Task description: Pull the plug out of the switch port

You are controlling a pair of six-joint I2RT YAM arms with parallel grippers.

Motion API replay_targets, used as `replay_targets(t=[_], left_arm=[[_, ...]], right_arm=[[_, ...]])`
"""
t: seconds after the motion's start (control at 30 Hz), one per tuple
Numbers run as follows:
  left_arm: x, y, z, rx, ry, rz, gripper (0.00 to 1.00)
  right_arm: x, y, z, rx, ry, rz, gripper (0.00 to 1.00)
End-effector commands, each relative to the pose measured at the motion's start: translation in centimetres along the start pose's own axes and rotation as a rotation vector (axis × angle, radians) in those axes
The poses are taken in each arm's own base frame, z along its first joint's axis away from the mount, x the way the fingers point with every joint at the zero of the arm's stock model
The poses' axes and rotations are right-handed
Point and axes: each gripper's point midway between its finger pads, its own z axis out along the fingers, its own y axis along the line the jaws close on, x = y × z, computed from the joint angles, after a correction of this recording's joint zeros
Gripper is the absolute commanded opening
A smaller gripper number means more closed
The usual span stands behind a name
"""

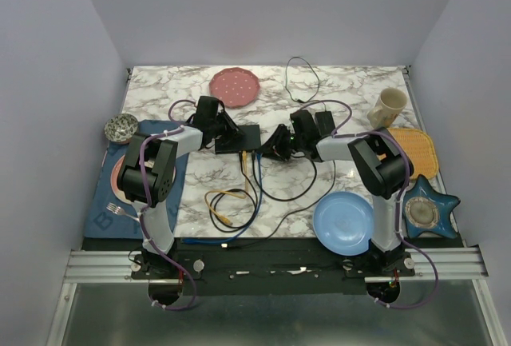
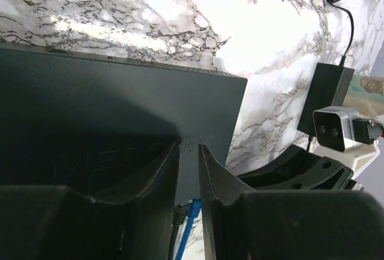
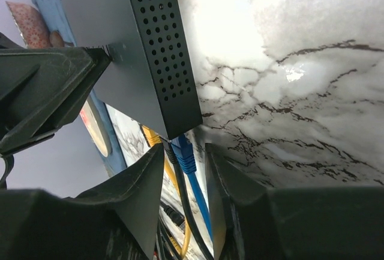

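Observation:
The switch [image 1: 243, 138] is a flat black box at the table's middle. Yellow, black and blue cables leave its near edge. My left gripper [image 1: 227, 133] rests on its top; in the left wrist view the gripper [image 2: 188, 146] is shut to a thin slit with nothing in it, over the switch [image 2: 120, 92]. My right gripper [image 1: 275, 146] is at the switch's right near corner. In the right wrist view it [image 3: 185, 147] is open, its fingers either side of the blue plug [image 3: 186, 155] and the black plug [image 3: 172, 152] where they enter the switch [image 3: 150, 44]. I cannot see the fingers touching the blue plug.
A yellow cable [image 3: 152, 137] is plugged in beside the black one. The power brick [image 2: 333, 89] lies behind the right gripper. A pink plate [image 1: 235, 85], a cup [image 1: 387, 106], a blue plate [image 1: 343, 222] and a bowl [image 1: 121, 127] stand around.

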Motion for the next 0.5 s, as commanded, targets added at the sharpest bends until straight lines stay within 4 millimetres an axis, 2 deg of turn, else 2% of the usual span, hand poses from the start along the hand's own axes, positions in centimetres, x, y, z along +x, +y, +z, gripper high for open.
replay_targets(t=[0.0, 0.23, 0.33, 0.47], left_arm=[[1.45, 2.18, -0.39, -0.063, 0.045, -0.020, 0.35], [1.74, 2.54, -0.42, -0.068, 0.049, -0.022, 0.35], [1.78, 2.55, -0.49, -0.069, 0.049, -0.022, 0.35], [1.86, 2.56, -0.50, -0.068, 0.052, -0.026, 0.35]], right_arm=[[-0.18, -2.12, 0.95, 0.078, -0.008, 0.042, 0.41], [-0.57, -1.88, 1.35, 0.073, -0.014, 0.042, 0.37], [-0.56, -1.75, 1.31, 0.069, -0.011, 0.030, 0.30], [-0.34, -1.93, 1.04, 0.069, -0.009, 0.012, 0.13]])
